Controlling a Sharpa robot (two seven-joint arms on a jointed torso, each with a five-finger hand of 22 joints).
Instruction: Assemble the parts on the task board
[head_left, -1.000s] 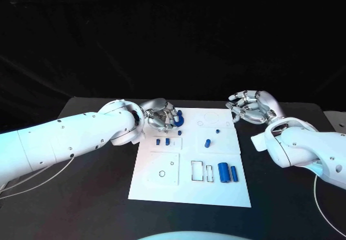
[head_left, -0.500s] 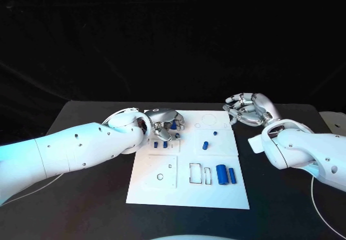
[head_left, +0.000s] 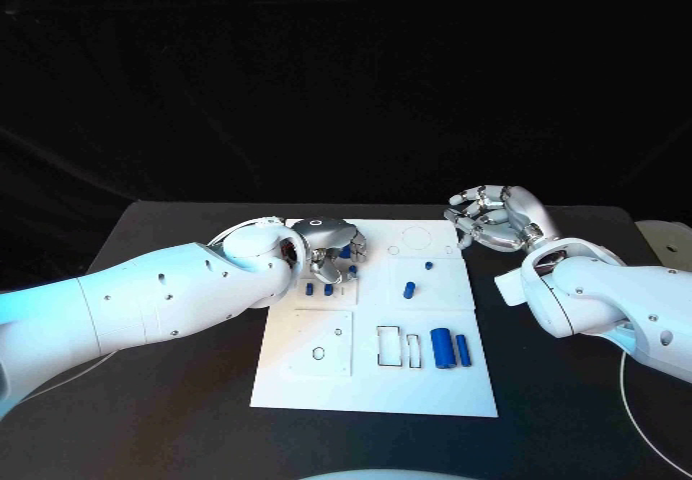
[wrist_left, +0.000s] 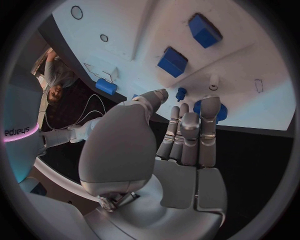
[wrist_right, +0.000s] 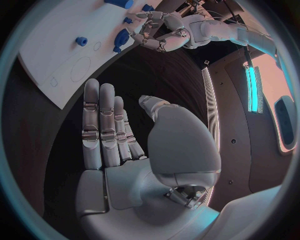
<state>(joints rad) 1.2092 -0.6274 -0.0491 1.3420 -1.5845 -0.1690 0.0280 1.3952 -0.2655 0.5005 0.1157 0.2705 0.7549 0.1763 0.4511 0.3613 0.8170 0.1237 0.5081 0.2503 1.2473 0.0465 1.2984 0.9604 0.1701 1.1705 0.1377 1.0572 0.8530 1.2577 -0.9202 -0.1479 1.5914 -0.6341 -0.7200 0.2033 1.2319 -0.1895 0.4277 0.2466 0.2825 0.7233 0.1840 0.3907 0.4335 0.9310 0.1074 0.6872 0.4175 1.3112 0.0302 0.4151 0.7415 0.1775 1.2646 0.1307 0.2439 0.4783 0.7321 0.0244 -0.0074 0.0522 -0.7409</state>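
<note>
Where the head view looks down, the white board (head_left: 378, 330) lies mid-table with blue parts (head_left: 451, 348) on it: two cylinders side by side near its right edge, smaller pieces further up. The left hand (head_left: 332, 250) is lowered over the board's far left corner, fingers bent down around a blue part there; a firm grip cannot be told. The right hand (head_left: 495, 218) hovers off the board's far right corner, fingers loosely apart, empty. At the left wrist, the fingers (wrist_left: 209, 120) touch a blue piece (wrist_left: 220, 112) at the board's edge. At the right wrist, the palm (wrist_right: 134, 165) is spread and empty above the table (wrist_right: 37, 145).
</note>
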